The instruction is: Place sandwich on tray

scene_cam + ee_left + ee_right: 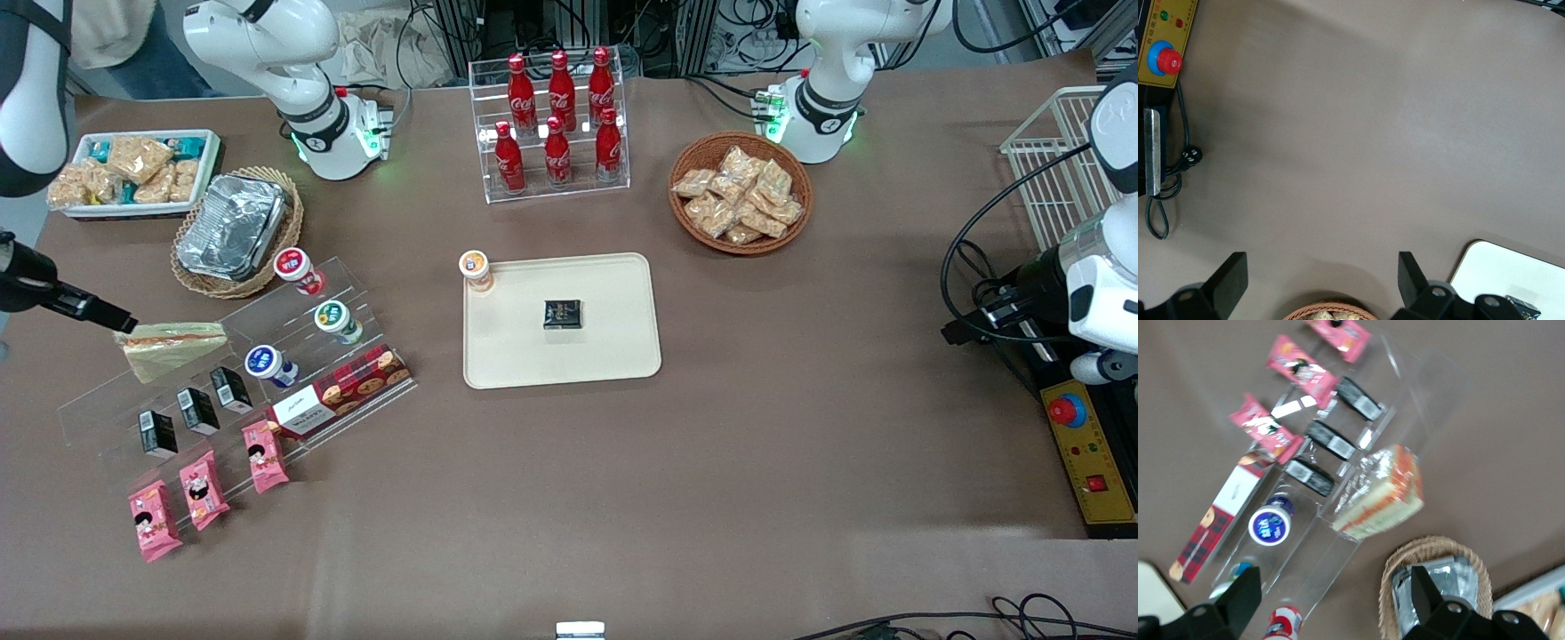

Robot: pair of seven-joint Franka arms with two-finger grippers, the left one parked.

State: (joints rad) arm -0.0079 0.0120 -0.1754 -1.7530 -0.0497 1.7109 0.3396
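**A:** Front view: where is the sandwich?

**B:** The sandwich [173,348] lies on the top step of a clear stepped rack [356,307], toward the working arm's end of the desk [711,462]. Its long axis runs roughly nine to three o'clock. The hand [124,324] hovers at the sandwich's ten o'clock corner. The tray [613,356] sits well apart, at about three o'clock from the sandwich.

**A:** Left wrist view?

**B:** Only a corner of the tray [1498,267] shows. The sandwich is out of sight.

**A:** Right wrist view?

**B:** The hand [1335,593] is released, its fingers [1238,600] spread wide and holding nothing. The sandwich [1381,497] lies ahead of the gap, apart from it. It is slanted across the line between the fingertips, so I judge a wrist turn is needed before descending.
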